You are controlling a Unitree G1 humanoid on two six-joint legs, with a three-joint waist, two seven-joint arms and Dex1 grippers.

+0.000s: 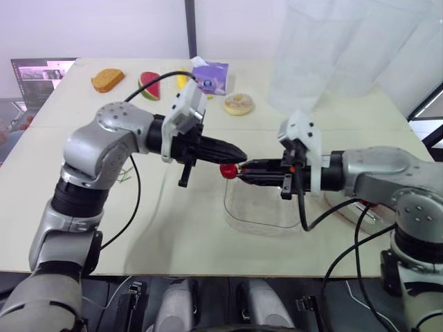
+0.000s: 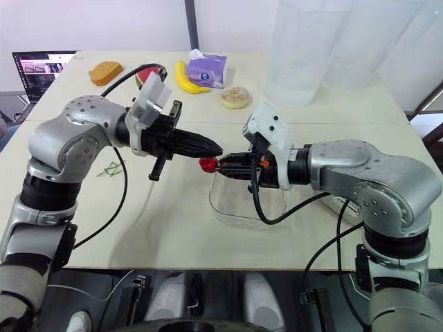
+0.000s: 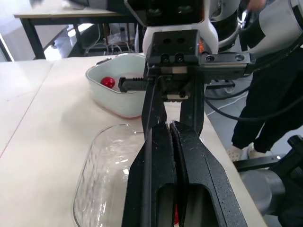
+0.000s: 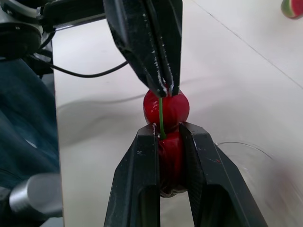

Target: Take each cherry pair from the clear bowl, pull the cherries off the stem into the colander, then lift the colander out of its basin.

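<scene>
Jaws of the left gripper (image 4: 163, 89) are pressed together on the green stem (image 4: 161, 117) of the cherry pair (image 2: 208, 164). Their tips lie just against the first cherry (image 4: 174, 108), which hangs free between the two grippers. Just to the right, the right gripper (image 4: 166, 130) pinches the second cherry (image 4: 170, 156) between its fingers.

The grippers meet nearly tip to tip, the left pointing right and slightly down, the right pointing left. The stem runs along the line between them, so a pull straight apart along that axis looks like the way to strip the fruit.

The pair hangs in the air above the left edge of the clear bowl (image 1: 263, 211), not over the colander. Farther right, beside the right arm, the white basin (image 3: 118, 101) sits on the table with one cherry (image 3: 108, 82) already in it. Whether the colander sits inside it cannot be made out. The right arm is the nearer one to carry fruit there.
</scene>
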